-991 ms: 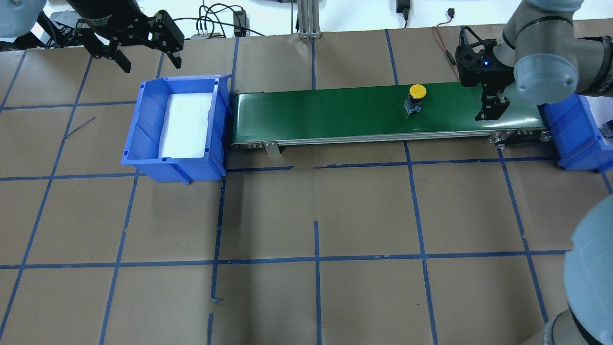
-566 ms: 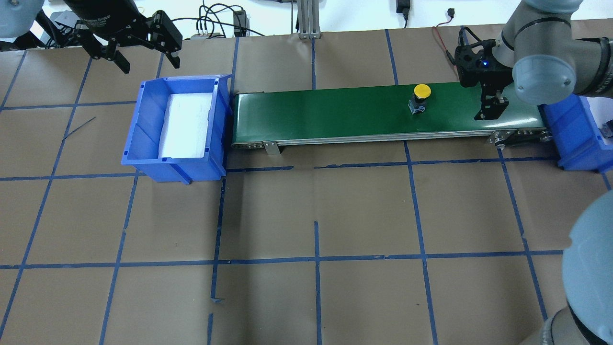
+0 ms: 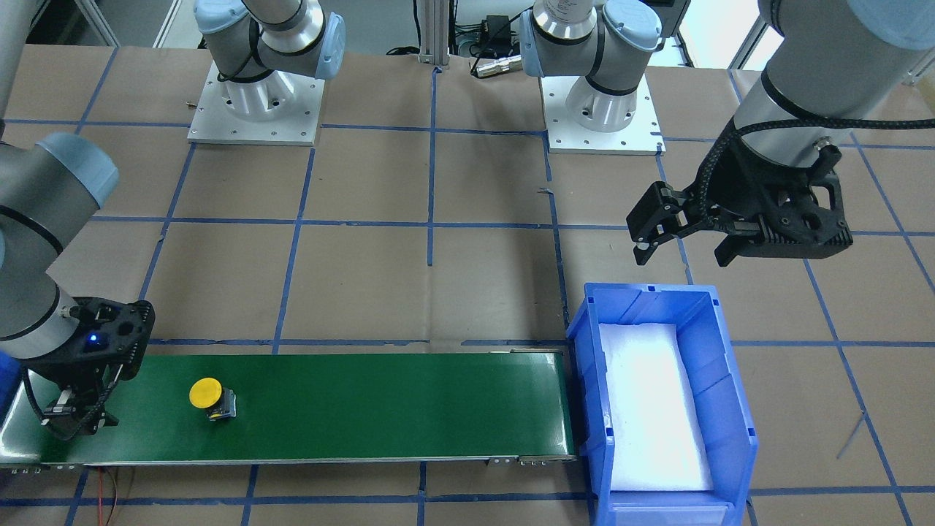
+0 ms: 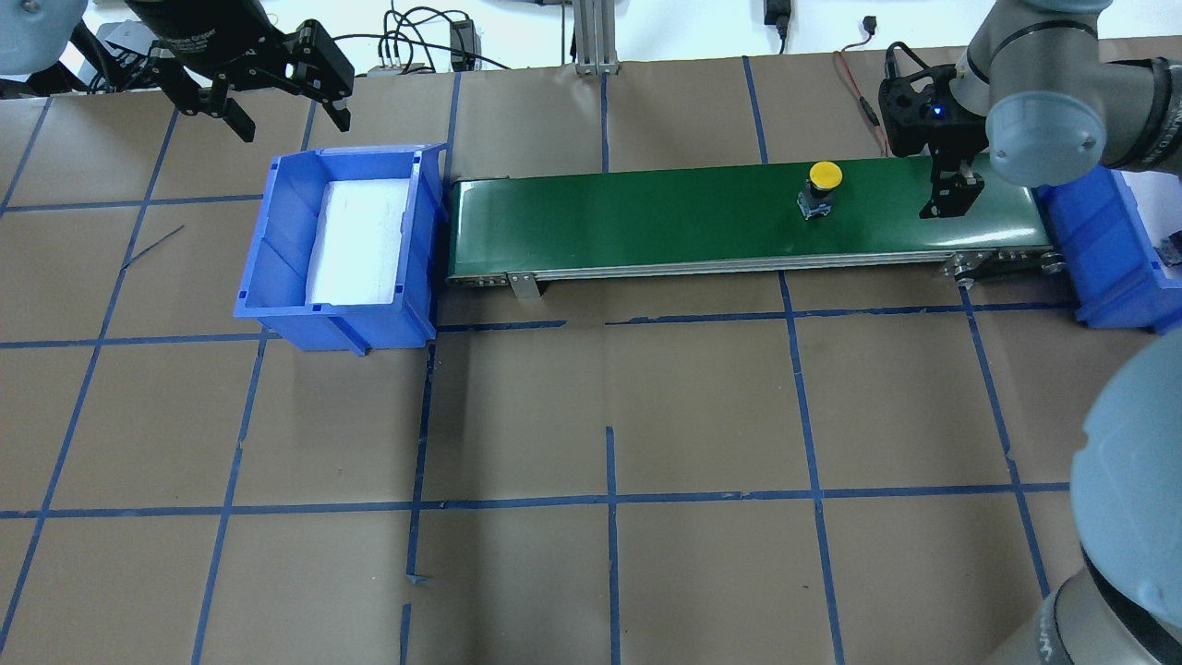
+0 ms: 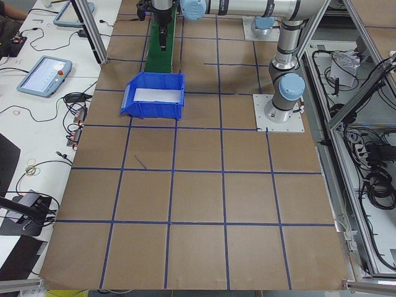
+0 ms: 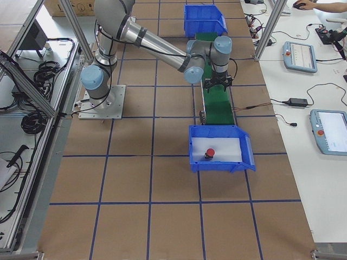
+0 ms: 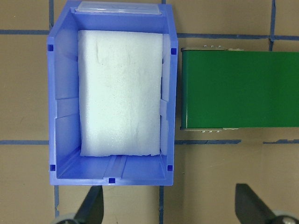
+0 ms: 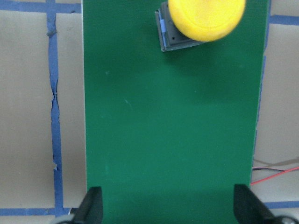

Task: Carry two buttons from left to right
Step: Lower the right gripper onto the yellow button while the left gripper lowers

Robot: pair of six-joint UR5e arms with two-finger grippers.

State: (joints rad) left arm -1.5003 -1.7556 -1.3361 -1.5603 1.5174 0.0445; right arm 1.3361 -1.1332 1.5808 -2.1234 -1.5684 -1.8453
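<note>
The yellow button (image 4: 822,185) stands on the green conveyor belt (image 4: 646,222), towards its right end. It also shows in the front view (image 3: 208,398) and at the top of the right wrist view (image 8: 205,21). My right gripper (image 4: 956,189) is open and empty over the belt's right end, a short way right of the yellow button; the right wrist view (image 8: 170,207) shows its fingers spread across the belt. The red button (image 6: 210,154) lies in the right blue bin (image 6: 246,157). My left gripper (image 4: 291,115) is open and empty, above and behind the left blue bin (image 4: 277,240).
The left bin holds only a white foam pad (image 7: 121,93). The right bin (image 4: 1108,259) stands at the belt's right end, partly hidden by my right arm. Cables and a metal post (image 4: 591,37) lie along the table's far edge.
The yellow button has travelled a little to the right along the belt. My right gripper has shifted slightly towards the far side of the belt. The left gripper has barely moved.
</note>
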